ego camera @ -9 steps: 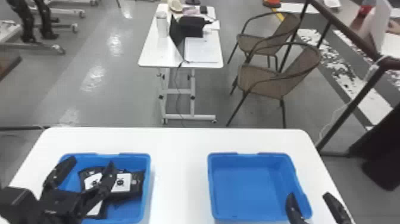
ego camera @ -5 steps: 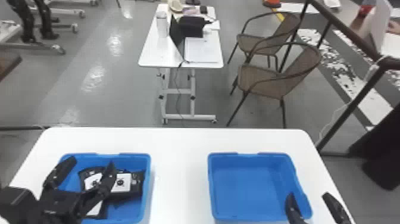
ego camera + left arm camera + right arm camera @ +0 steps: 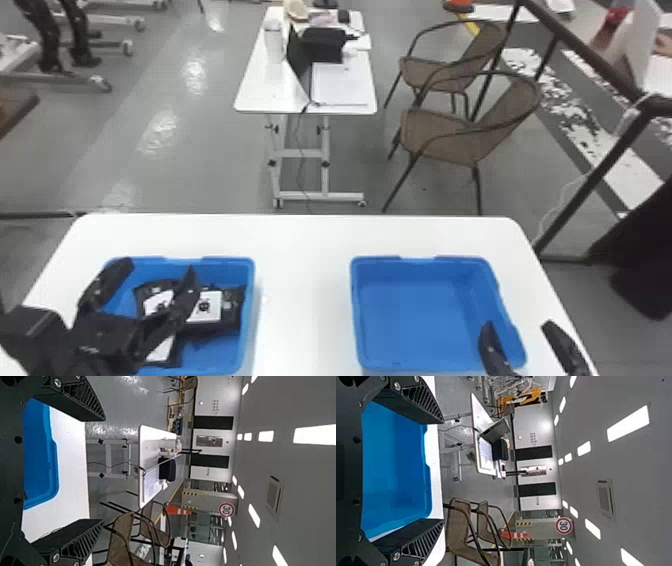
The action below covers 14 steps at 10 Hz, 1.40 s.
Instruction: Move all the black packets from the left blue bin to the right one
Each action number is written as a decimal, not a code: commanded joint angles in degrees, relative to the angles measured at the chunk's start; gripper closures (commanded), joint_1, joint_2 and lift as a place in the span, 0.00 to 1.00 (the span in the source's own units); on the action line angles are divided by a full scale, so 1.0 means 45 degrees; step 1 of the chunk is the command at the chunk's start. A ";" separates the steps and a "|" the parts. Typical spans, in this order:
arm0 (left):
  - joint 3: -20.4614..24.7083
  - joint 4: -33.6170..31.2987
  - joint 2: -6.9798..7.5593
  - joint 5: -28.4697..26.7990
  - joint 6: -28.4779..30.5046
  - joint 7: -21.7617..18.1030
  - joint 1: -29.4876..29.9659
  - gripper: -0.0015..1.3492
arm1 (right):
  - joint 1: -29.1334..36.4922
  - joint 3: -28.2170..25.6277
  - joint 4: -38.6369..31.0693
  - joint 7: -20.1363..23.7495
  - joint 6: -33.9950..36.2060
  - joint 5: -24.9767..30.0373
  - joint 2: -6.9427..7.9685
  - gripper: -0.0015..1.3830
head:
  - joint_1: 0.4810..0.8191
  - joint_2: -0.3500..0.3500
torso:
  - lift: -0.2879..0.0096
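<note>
Black packets [image 3: 212,329] lie in left blue bin [image 3: 227,260] by its right wall, white tabletop [image 3: 300,300] separating it from right blue bin [image 3: 356,310], left gripper [image 3: 159,267] angled over packets, right gripper [image 3: 517,326] at near-right corner, both jaws spread.

Head view forward-down over table [image 3: 302,245]

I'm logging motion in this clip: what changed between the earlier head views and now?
Nothing visibly changed; nothing was gripped or released. The open left claw stays over the left bin and its black packets, the open right claw by the right bin.
</note>
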 commanded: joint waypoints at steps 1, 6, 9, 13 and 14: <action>-0.0005 0.0161 0.0016 0.0036 0.0120 0.0000 -0.0070 0.08 | -0.0048 0.0000 0.0052 0.0000 0.0000 -0.0002 0.0011 0.10 | 0.63 0.40 | 0.97; 0.0776 0.0786 0.0035 0.0232 0.2484 -0.0567 -0.0774 0.09 | -0.0302 0.0097 0.0267 0.0020 0.0000 -0.0080 0.0011 0.10 | 0.63 0.44 | 0.97; 0.1518 0.1919 -0.0004 -0.0901 0.4456 -0.2344 -0.1887 0.09 | -0.0360 0.0175 0.0286 0.0020 0.0117 -0.0099 0.0011 0.10 | 0.63 0.49 | 0.97; 0.1538 0.4400 -0.0316 -0.3811 0.6097 -0.5567 -0.4172 0.09 | -0.0419 0.0234 0.0345 0.0020 0.0137 -0.0119 0.0011 0.10 | 0.63 0.50 | 0.97; 0.1518 0.4966 -0.0433 -0.4495 0.6234 -0.6211 -0.4641 0.09 | -0.0438 0.0253 0.0365 0.0020 0.0137 -0.0119 0.0011 0.10 | 0.63 0.49 | 0.97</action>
